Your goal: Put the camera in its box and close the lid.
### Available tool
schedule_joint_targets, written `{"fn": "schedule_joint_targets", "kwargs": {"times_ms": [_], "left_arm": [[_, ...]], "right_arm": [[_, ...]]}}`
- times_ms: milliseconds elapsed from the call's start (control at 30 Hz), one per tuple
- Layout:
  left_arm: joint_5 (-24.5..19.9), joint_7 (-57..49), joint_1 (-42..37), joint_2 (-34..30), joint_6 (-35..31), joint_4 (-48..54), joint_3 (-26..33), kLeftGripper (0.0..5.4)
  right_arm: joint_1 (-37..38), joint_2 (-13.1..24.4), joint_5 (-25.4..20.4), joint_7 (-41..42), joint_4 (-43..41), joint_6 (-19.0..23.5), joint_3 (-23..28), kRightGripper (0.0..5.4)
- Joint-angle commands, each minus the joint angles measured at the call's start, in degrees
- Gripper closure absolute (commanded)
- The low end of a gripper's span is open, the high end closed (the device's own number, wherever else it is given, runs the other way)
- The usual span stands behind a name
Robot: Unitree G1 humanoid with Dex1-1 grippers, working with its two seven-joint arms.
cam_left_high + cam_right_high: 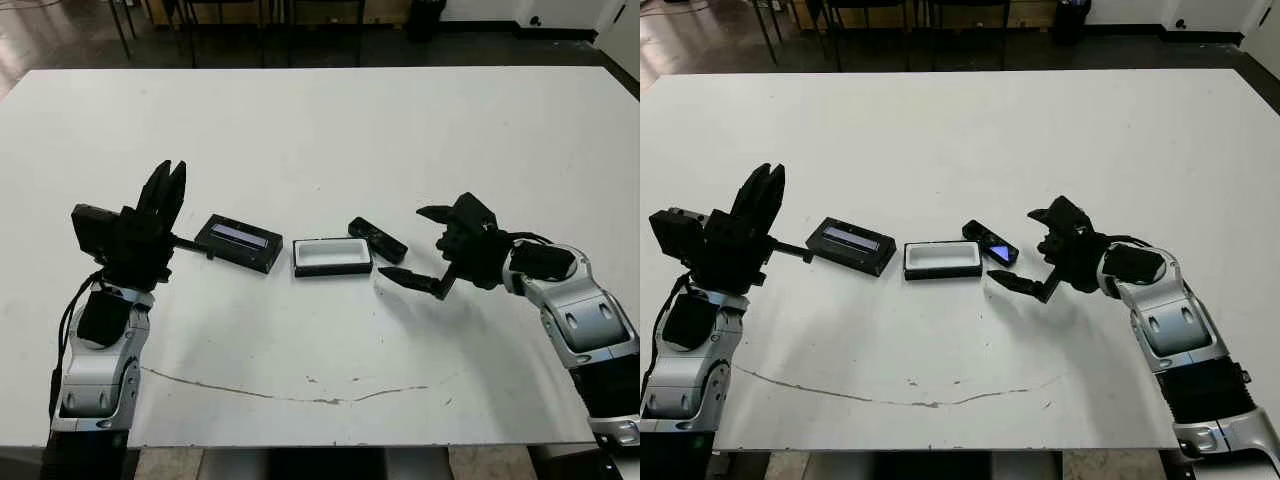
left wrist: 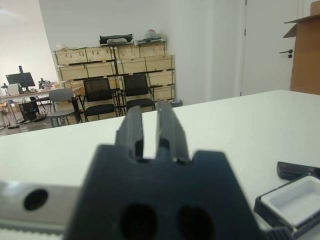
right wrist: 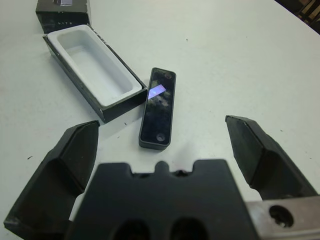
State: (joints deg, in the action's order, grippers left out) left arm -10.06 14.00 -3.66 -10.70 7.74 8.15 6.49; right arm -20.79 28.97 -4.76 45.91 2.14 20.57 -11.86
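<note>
The right gripper, two black fingers on a black body, is spread wide and holds nothing; in its wrist view the fingers stand well apart on either side of the slim black bar-shaped camera, which lies flat on the white table with a small bluish reflection on its glossy top, not touched by either finger. In the head views this gripper hovers just to the right of the camera, one finger reaching low toward the table near the camera's near end. The camera lies just beside the right end of the small rectangular black box with a white lining, angled to it, possibly touching its corner — I cannot tell. The box stands open and empty. To its left, a little apart, lies the flat black lid with a long pale bluish-grey strip along its top. Further left, the left gripper is raised above the table with its fingers pointing up and away, nearly together with only a thin slit between them, gripping nothing; a thin black part of that arm reaches toward the lid's left end. As I judge it, the task is barely begun — the camera is not yet grasped, nothing is in the box, and the lid has yet to go on.
</note>
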Motion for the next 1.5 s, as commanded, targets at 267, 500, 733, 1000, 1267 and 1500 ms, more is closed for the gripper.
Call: {"fn": "schedule_joint_targets", "kwargs": {"times_ms": [267,500,733,1000,1267,1500], "left_arm": [[-0.2,0.4,1.0,-0.7,-0.9,-0.9,0.5,5.4],[-0.3,0.8,1.2,-1.0,-0.5,-1.0,0.8,5.4],[-0.3,0.9,1.6,-0.9,-0.5,-0.7,0.7,5.4],[0.2,0.9,1.9,-1.3,0.0,-0.9,0.8,5.4],[0.5,0.7,1.8,-1.1,-0.3,-0.8,0.9,5.4],[0.6,0.2,1.7,-0.8,-1.1,-0.4,0.7,5.4]], "right_arm": [[0.9,-0.6,0.9,-0.2,2.4,-1.3,-1.4,0.01],[1.0,-1.8,0.9,-0.6,4.8,-1.7,-1.1,0.01],[0.7,-2.3,3.0,-3.6,7.2,-3.3,-1.1,0.42],[0.9,-3.6,3.4,-6.6,9.7,-4.7,-0.4,1.73],[1.0,-4.0,4.9,-6.5,11.4,-8.4,-1.6,3.48],[0.0,-5.1,3.4,-2.8,13.6,-7.6,-2.4,4.96]]}}
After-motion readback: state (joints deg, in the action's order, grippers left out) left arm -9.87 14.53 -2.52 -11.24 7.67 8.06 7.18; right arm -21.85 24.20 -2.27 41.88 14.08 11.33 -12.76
